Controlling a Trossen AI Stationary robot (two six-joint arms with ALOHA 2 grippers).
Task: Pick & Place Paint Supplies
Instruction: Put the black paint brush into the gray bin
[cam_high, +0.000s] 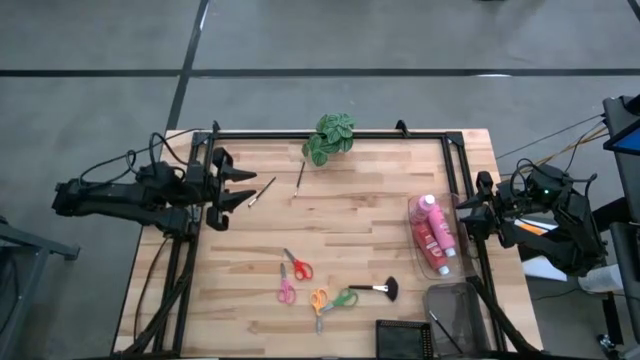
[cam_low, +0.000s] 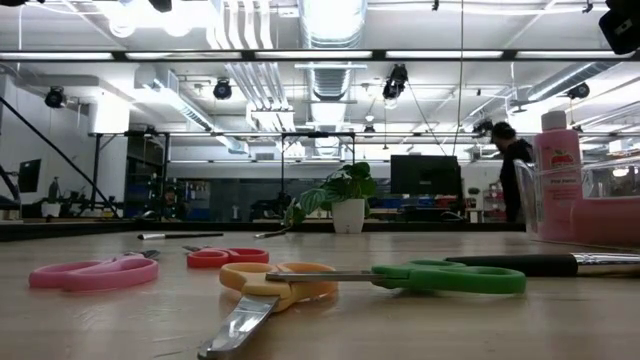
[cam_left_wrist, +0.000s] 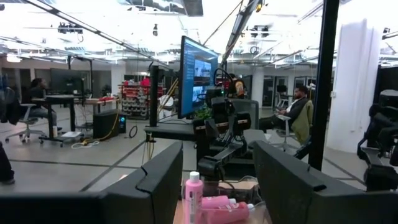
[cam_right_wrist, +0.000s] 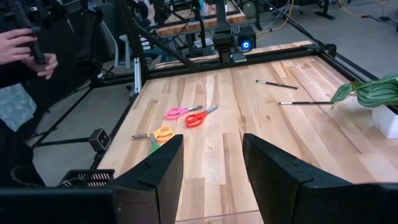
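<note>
High view: left gripper (cam_high: 240, 187) waits at the table's (cam_high: 350, 250) left edge, near the far corner; fingers parted, nothing between them. Right gripper (cam_high: 465, 213) sits at the right edge, fingers likewise apart and empty, as its own wrist view confirms.

Bottles (cam_high: 433, 233), red and pink with white caps, lie in a clear bin (cam_high: 415, 212) along the right edge, just beside the right gripper. A second clear bin (cam_high: 457, 310) at the near right corner holds one brush (cam_high: 441, 328). A black basket (cam_high: 403, 338) stands at the near edge beside it.

Two brushes lie loose toward the far edge: one (cam_high: 262, 192) just in front of the left gripper, another (cam_high: 300, 173) beside the plant (cam_high: 329, 137). The fan brush (cam_high: 378, 289) lies toward the near edge, next to the green scissors (cam_high: 340, 300).

Orange (cam_high: 318, 303), red (cam_high: 298, 266) and pink (cam_high: 285, 288) scissors lie near it.
</note>
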